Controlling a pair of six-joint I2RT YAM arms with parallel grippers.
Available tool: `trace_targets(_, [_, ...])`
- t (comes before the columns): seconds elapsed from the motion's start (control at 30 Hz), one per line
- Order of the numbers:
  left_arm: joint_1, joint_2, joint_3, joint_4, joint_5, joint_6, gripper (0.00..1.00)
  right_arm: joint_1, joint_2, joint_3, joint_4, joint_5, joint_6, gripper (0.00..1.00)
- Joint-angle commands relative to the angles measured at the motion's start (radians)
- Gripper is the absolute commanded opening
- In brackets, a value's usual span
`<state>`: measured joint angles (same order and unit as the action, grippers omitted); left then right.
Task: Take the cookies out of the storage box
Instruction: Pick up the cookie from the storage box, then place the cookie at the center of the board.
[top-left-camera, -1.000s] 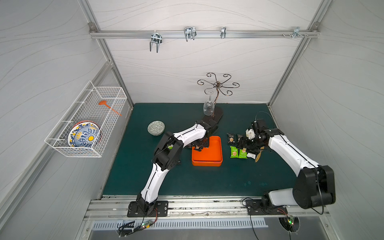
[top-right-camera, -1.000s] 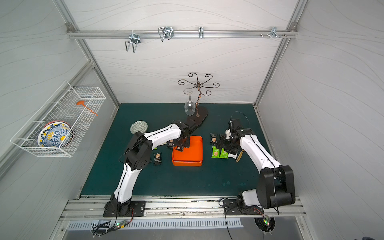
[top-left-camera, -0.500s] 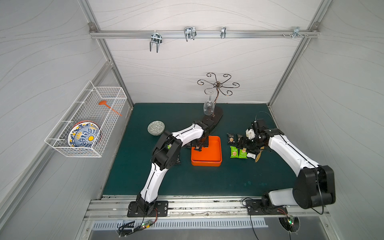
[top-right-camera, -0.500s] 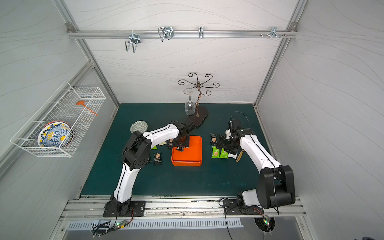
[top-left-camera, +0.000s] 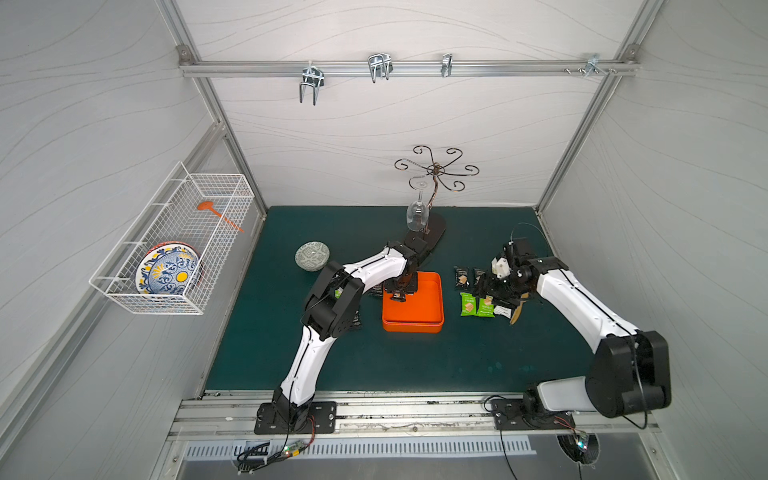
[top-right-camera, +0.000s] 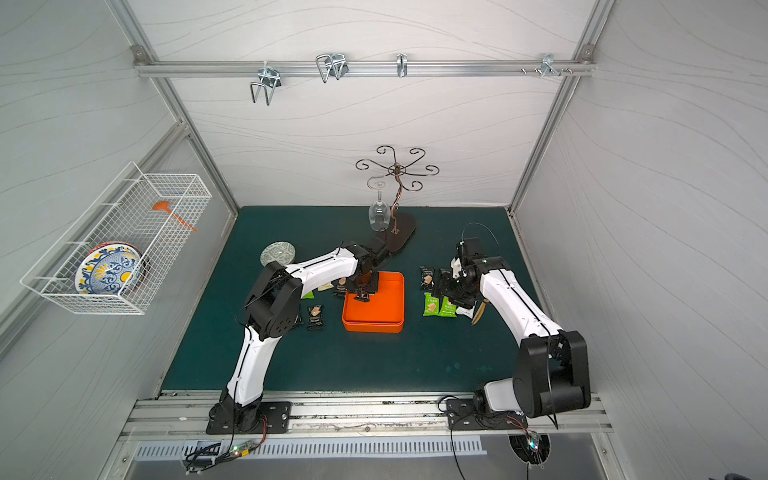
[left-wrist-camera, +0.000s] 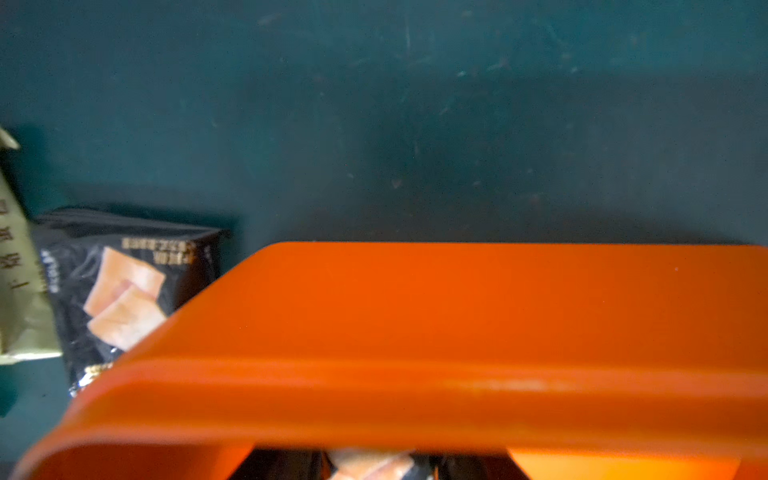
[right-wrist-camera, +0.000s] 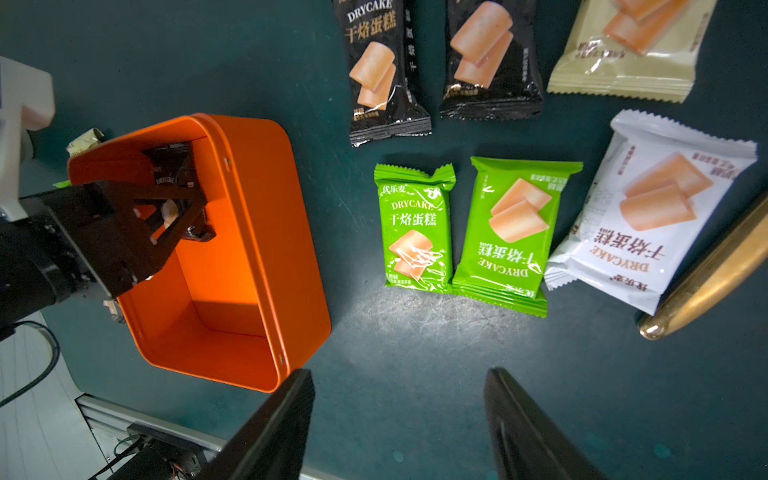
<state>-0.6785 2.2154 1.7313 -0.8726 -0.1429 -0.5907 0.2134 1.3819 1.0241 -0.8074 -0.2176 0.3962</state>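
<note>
The orange storage box (top-left-camera: 419, 316) (top-right-camera: 380, 320) sits mid-table. My left gripper (top-left-camera: 398, 296) (top-right-camera: 363, 296) reaches down into its far-left corner and is shut on a black cookie packet (right-wrist-camera: 168, 172); the left wrist view shows a bit of that packet (left-wrist-camera: 374, 467) between the jaws behind the box wall (left-wrist-camera: 457, 332). Other cookies lie on the mat: green ones (right-wrist-camera: 415, 232) (right-wrist-camera: 511, 232), black ones (right-wrist-camera: 382, 70), a white one (right-wrist-camera: 656, 212) right of the box, and a black one (top-right-camera: 314, 316) (left-wrist-camera: 120, 291) left of it. My right gripper (right-wrist-camera: 399, 419) (top-left-camera: 490, 291) hovers open beside the right-hand packets, holding nothing.
A brass-coloured handle (right-wrist-camera: 706, 270) lies beside the white packet. A wine glass (top-left-camera: 417, 216) hangs on a wire rack at the back. A small patterned bowl (top-left-camera: 312, 255) sits back left. A white wire basket (top-left-camera: 174, 245) with a plate hangs on the left wall.
My left gripper's jaws have closed on the packet inside the box. The right arm and the packets on the mat have not moved.
</note>
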Motion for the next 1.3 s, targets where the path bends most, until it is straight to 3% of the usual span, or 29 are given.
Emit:
trace_targets(0.0, [0.005, -0.043, -0.006, -0.005, -0.017, 0.008, 0.41, -0.005, 0.0, 0.021, -0.004, 0.002, 0.013, 0.7])
trace_targets(0.7, [-0.003, -0.325, -0.053, -0.029, 0.005, 0.014, 0.42, 0.063, 0.012, 0.074, -0.011, 0.028, 0.053, 0.7])
trace_targets(0.9, [0.019, -0.448, -0.155, -0.013, 0.015, 0.017, 0.42, 0.109, 0.021, 0.096, -0.016, 0.055, 0.076, 0.7])
trace_targets(1.27, [0.157, -0.66, -0.411, 0.016, 0.004, 0.035, 0.43, 0.177, 0.04, 0.12, -0.021, 0.09, 0.107, 0.7])
